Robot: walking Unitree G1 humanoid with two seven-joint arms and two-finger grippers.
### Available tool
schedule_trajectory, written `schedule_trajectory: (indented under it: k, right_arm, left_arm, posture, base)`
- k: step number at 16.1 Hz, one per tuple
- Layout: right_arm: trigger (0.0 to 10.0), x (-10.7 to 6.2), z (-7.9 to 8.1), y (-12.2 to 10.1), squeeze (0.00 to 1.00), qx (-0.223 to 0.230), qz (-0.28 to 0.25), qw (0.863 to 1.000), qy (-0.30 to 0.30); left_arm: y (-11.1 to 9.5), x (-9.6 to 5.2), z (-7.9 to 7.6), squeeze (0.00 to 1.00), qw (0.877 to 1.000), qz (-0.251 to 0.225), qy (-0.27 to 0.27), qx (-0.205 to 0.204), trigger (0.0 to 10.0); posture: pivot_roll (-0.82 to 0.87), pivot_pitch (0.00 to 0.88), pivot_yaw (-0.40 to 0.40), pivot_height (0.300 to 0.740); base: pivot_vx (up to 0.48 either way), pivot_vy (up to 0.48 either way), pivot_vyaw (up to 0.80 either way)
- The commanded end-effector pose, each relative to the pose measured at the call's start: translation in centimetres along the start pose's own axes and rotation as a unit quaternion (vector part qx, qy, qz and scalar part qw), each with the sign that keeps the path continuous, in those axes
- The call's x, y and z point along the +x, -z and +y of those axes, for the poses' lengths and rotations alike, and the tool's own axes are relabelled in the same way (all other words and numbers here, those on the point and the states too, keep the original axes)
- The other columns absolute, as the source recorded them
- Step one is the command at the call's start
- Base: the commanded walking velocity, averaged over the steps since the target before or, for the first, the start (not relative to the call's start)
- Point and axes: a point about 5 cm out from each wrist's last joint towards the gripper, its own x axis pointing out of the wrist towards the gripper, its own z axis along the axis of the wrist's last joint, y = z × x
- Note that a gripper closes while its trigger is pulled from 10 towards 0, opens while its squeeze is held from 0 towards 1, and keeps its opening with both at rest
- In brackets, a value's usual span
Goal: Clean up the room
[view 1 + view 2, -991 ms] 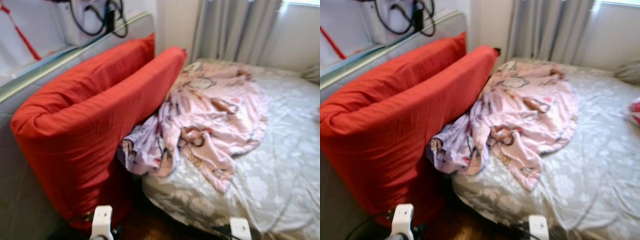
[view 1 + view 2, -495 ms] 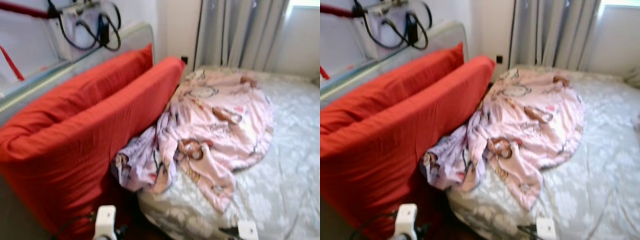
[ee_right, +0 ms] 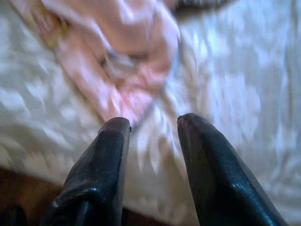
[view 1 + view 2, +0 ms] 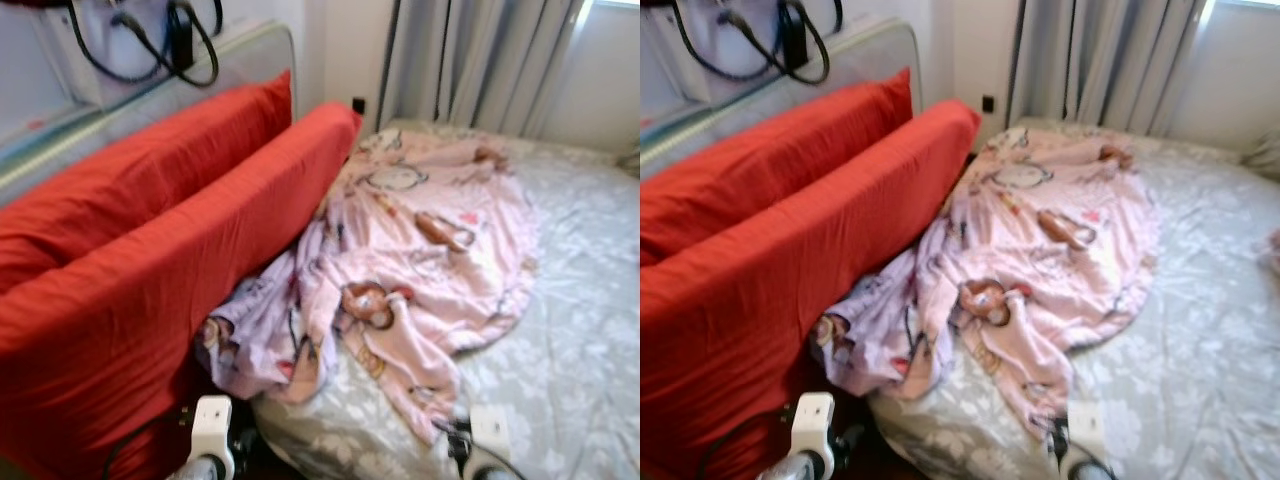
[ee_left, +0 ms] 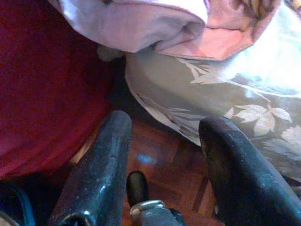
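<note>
Head views: pink blanket [image 4: 420, 240], crumpled on the bed [image 4: 570, 330], one corner spilling off the near edge against the red cushions [image 4: 150, 290]. Both wrists low at the bed's foot.

Left wrist view: left gripper [image 5: 164, 141], fingers spread, empty, above the wood floor [image 5: 164, 165]; the lilac blanket fold just ahead.

Right wrist view (blurred): right gripper [image 3: 153, 125], fingers parted, empty, over the grey sheet beside the blanket's trailing tip.

Judged step: approach to grasp. Best taken by pinching a thick fold, not the sheet beneath.
</note>
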Motion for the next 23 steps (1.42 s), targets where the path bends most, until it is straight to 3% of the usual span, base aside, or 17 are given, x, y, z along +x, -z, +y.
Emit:
schedule_trajectory:
  k: [1,3,6,10,14,17,23]
  right_arm:
    - [10.0,0.3,0.6,-1.7,0.00,0.005,-0.041,0.999,-0.009]
    - [10.0,0.7,0.6,-6.1,0.00,-0.001,-0.146,0.989,-0.015]
    - [10.0,0.1,1.7,-9.7,0.00,-0.017,-0.251,0.967,-0.045]
    - [10.0,-0.7,1.7,-8.3,0.00,-0.014,-0.267,0.963,-0.045]
    - [10.0,-1.4,1.4,-8.6,0.00,-0.009,-0.289,0.956,-0.038]
    - [10.0,-1.4,1.3,-10.3,0.00,-0.004,-0.308,0.951,-0.032]
    - [10.0,-1.5,1.6,-10.5,0.00,0.002,-0.312,0.950,-0.030]
  left_arm:
    - [-0.3,-0.1,0.6,0.00,1.000,-0.015,-0.008,-0.006,10.0]
    - [-3.7,0.3,0.6,0.00,0.994,-0.106,-0.001,-0.025,10.0]
    - [-7.5,0.0,-0.5,0.00,0.975,-0.221,0.036,0.000,10.0]
    - [-8.9,-1.2,-0.5,0.00,0.954,-0.299,0.022,0.002,10.0]
    - [-10.2,-2.4,0.5,0.00,0.940,-0.342,0.008,0.014,10.0]
    - [-11.9,-2.4,0.3,0.00,0.933,-0.359,0.009,0.019,10.0]
    - [-11.9,-2.4,0.4,0.00,0.936,-0.352,0.015,0.029,10.0]
  posture:
    - [-0.03,0.047,0.002,0.740]
    - [-0.03,0.049,0.002,0.740]
    - [-0.04,0.051,0.003,0.740]
    - [-0.04,0.062,-0.002,0.740]
    - [-0.04,0.072,-0.003,0.740]
    - [-0.04,0.079,-0.004,0.740]
    - [-0.04,0.073,0.005,0.740]
  base:
    - [0.000,0.000,0.00]
    - [0.000,0.000,0.00]
    - [0.000,0.000,0.00]
    - [0.000,0.000,0.00]
    - [0.000,0.000,0.00]
    - [0.000,0.000,0.00]
    - [0.000,0.000,0.00]
